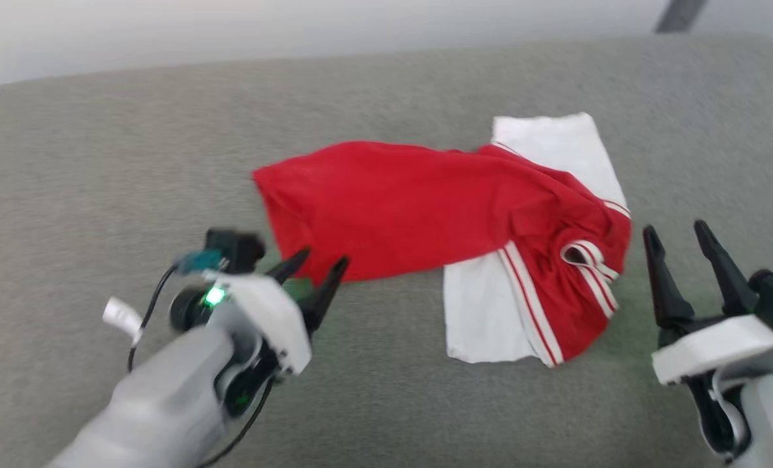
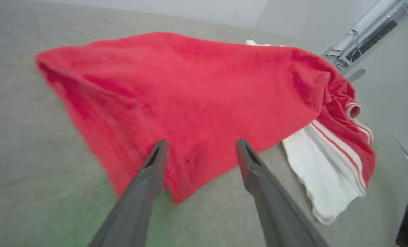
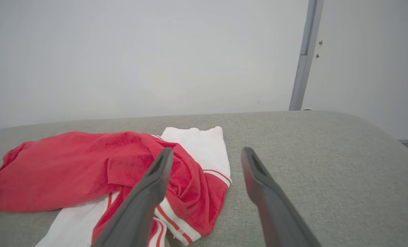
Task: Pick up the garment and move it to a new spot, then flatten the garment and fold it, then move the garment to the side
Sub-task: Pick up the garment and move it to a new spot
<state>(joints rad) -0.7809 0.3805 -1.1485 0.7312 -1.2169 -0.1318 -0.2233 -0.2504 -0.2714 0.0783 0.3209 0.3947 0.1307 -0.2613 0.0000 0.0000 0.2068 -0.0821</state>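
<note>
- Left pincer (image 1: 324, 261), fingers apart and empty, hovers at the red near edge of the garment (image 1: 412, 208).
- Right pincer (image 1: 675, 229), likewise apart and empty, sits just beside its striped end.
- Garment lies rumpled mid-counter (image 1: 100, 162); flattening, folding and moving aside appear undone.

The left gripper (image 1: 323, 260) is at the lower left of the head view. It sits on a pale grey forearm (image 1: 165, 390) that slants up and to the right. Its two dark fingers (image 2: 145, 192) are spread apart and hold nothing. A small green light (image 1: 215, 297) glows on the wrist. The right gripper (image 1: 675, 229) is at the lower right, pointing up. Its fingers are spread apart too and hold nothing.
</note>
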